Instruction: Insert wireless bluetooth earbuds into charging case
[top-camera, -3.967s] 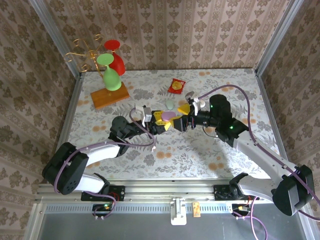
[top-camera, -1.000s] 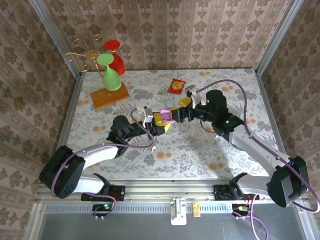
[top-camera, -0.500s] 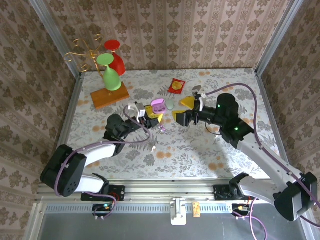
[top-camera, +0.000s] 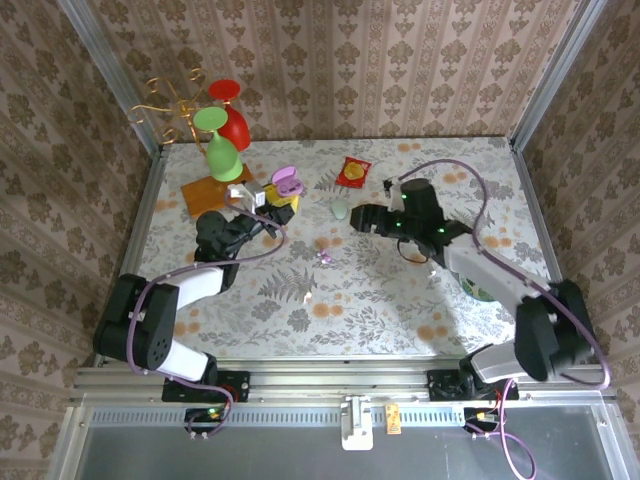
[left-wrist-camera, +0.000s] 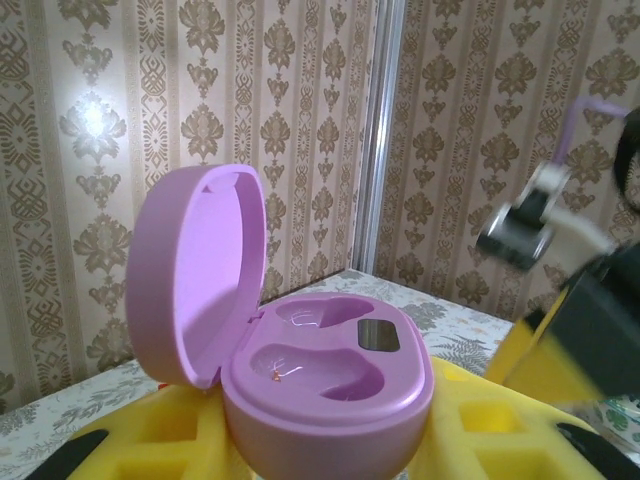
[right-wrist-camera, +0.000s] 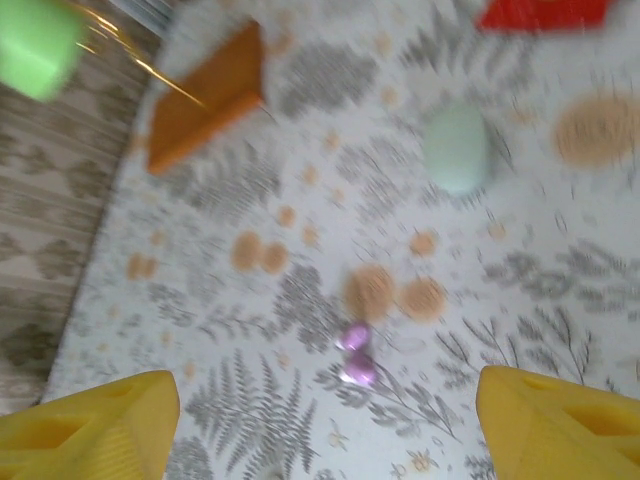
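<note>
My left gripper (top-camera: 278, 194) is shut on an open lilac charging case (top-camera: 288, 181), held up off the table at the back left. In the left wrist view the case (left-wrist-camera: 325, 385) sits between my yellow pads (left-wrist-camera: 130, 445), its lid tipped up to the left and both wells bare. Two lilac earbuds (top-camera: 325, 257) lie side by side on the patterned table, apart from both grippers. My right gripper (top-camera: 358, 218) hovers open to their back right. In the right wrist view the earbuds (right-wrist-camera: 355, 352) lie between and ahead of the yellow fingertips (right-wrist-camera: 90, 420).
A shut pale green case (top-camera: 340, 208) lies just left of my right gripper. A red-and-yellow packet (top-camera: 353, 171) is behind it. A wooden stand (top-camera: 218, 192) with green and red glasses stands at the back left, close to my left gripper.
My left gripper has carried the open lilac case back and to the left, away from the centre. My right gripper has moved a little back. The two earbuds lie loose on the table.
</note>
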